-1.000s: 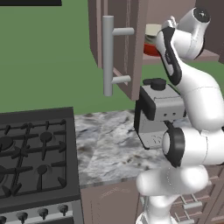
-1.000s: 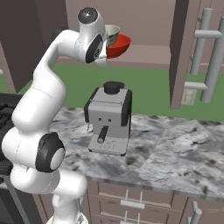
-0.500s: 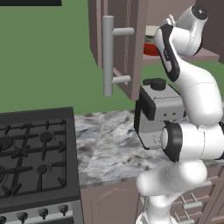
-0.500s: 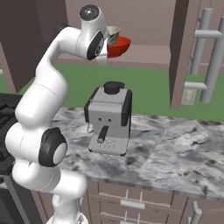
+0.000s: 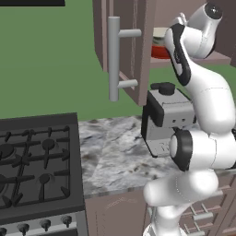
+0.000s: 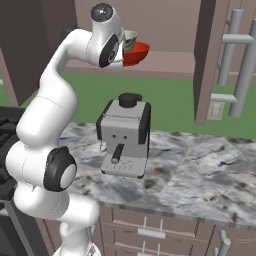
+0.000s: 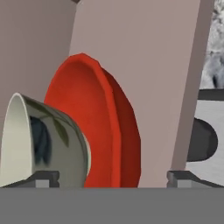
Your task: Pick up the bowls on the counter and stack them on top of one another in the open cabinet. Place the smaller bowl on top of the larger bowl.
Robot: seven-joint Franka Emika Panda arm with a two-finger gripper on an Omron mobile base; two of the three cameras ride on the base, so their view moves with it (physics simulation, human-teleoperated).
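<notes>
The larger bowl (image 7: 94,127), wide and bright red, rests on the shelf of the open cabinet (image 6: 165,62). The smaller bowl (image 7: 39,140), cream inside and grey-beige outside, sits in it. From the right base view the cream bowl (image 6: 131,38) stands above the red bowl's rim (image 6: 139,52), right beside my hand. Both bowls, cream (image 5: 160,32) over red (image 5: 159,51), also appear in the left base view. My gripper (image 7: 112,177) is open, its fingertips (image 7: 42,176) set wide to either side of the stacked bowls, holding nothing.
A grey coffee machine (image 6: 125,136) stands on the marbled counter (image 6: 200,170) below the shelf. The cabinet door (image 5: 131,46) with its long bar handle (image 5: 114,57) hangs open to the left of my arm. A black gas stove (image 5: 34,161) lies at the left.
My arm's upper joints have shifted slightly. The red bowl stays in place on the shelf, and the cream bowl has come down slightly into it.
</notes>
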